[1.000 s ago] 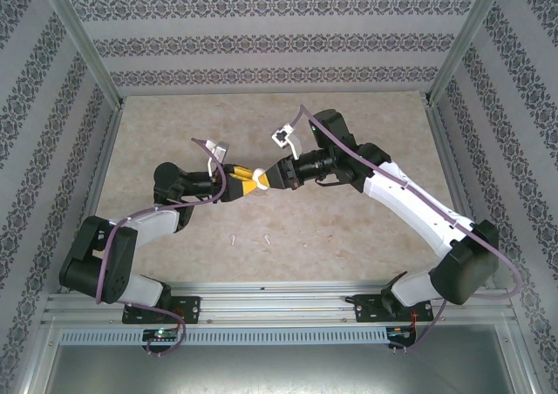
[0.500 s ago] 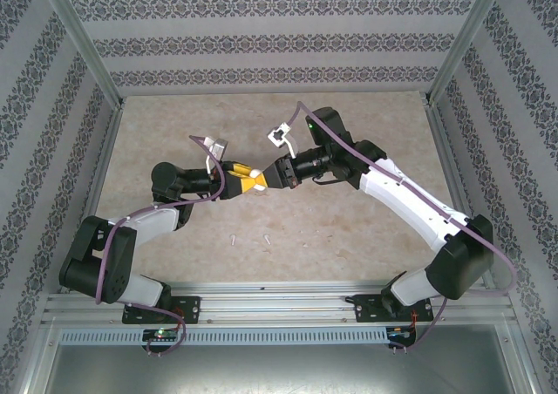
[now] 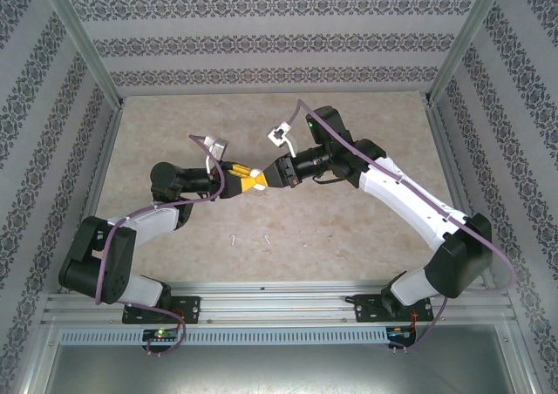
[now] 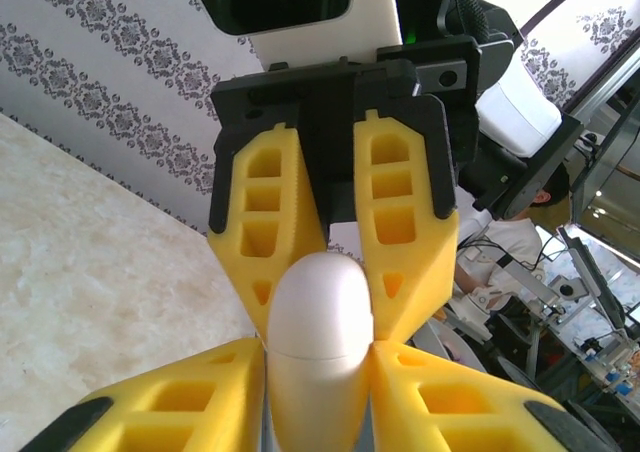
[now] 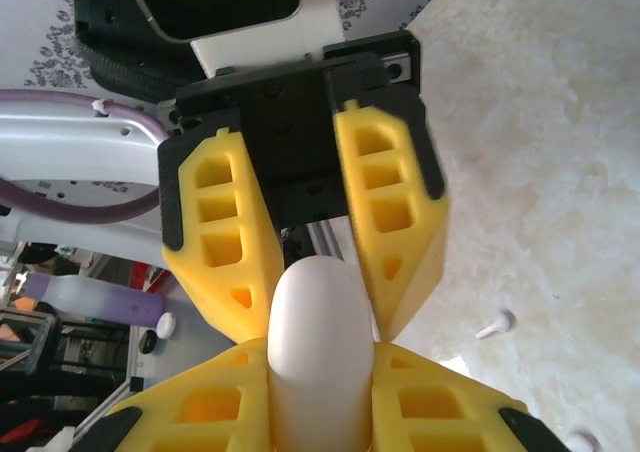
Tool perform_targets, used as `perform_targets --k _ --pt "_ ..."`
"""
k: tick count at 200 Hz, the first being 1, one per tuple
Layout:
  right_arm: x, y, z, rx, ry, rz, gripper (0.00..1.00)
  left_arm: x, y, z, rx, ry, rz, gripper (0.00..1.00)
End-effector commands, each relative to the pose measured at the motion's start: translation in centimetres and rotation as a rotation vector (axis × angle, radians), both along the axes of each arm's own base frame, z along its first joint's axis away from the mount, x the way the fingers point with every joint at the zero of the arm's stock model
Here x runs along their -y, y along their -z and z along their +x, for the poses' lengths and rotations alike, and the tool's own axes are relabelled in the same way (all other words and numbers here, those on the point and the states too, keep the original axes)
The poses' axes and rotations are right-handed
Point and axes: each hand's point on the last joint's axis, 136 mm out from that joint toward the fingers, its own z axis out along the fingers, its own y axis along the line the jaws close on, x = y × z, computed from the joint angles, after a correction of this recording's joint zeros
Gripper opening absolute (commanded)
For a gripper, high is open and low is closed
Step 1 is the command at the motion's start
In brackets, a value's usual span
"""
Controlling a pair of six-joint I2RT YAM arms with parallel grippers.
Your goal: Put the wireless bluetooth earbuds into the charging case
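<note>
Together, the left pincer (image 3: 248,183) and right pincer (image 3: 269,177) clamp one white case (image 4: 320,322) — two earbuds (image 3: 267,238) lie on the table (image 3: 349,237).

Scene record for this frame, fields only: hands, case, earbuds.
left hand: shut on case, near end
right hand: shut on case, far end, facing the left hand
case: white, rounded, held above the table between both hands
earbuds: two loose on the table, side by side, closer to the arm bases than the case
</note>
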Motion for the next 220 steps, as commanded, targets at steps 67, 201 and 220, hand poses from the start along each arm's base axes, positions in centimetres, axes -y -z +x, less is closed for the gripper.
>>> perform_targets --k 67,201,220 --pt "-0.4 -3.0 -0.6 0.050 -0.048 0.080 0.09 0.1 -1.5 -0.6 0.064 0.017 -0.013 0.50" --pt "-0.9 -2.8 0.3 0.030 -0.043 0.070 0.08 0.0 -2.2 -0.9 0.066 0.020 -0.016 0.54" --pt "-1.1 -3.0 0.2 0.029 -0.053 0.075 0.08 0.1 -2.3 -1.0 0.062 0.022 -0.012 0.53"
